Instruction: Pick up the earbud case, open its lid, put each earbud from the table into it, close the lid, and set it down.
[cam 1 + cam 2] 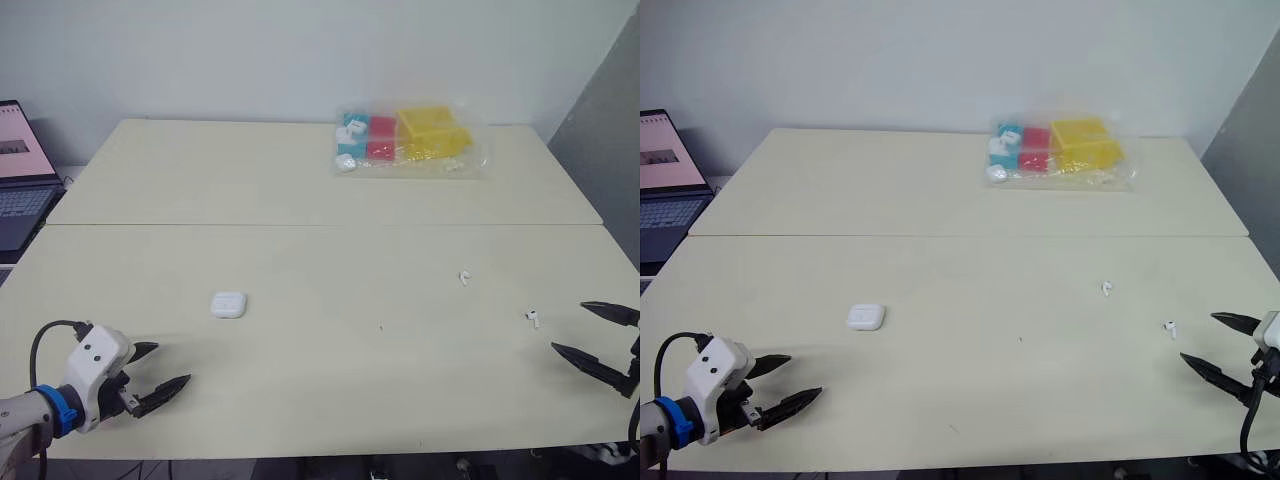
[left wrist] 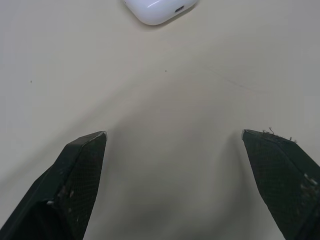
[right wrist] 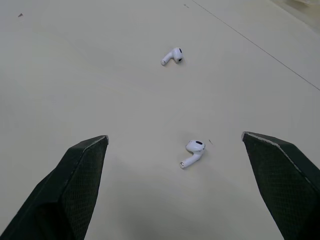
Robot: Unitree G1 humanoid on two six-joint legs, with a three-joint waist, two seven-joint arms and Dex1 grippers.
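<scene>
Farther off, bag of blocks (image 1: pixel 410 140) and laptop (image 1: pixel 20 185) sit well apart; left claw (image 1: pixel 173 363) and right claw (image 1: pixel 568 326) gape wide.

A near table (image 1: pixel 330 400) is lying under the left pincer (image 1: pixel 172 363), butting against a far table (image 1: pixel 220 180) beyond it. A plain pale wall (image 1: pixel 250 50) is rising behind. An open laptop (image 1: pixel 20 180) is glowing far beyond, outward of that pincer.

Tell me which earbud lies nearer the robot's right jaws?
The outer earbud, by the right edge of the table; the inner earbud lies farther in.
</scene>
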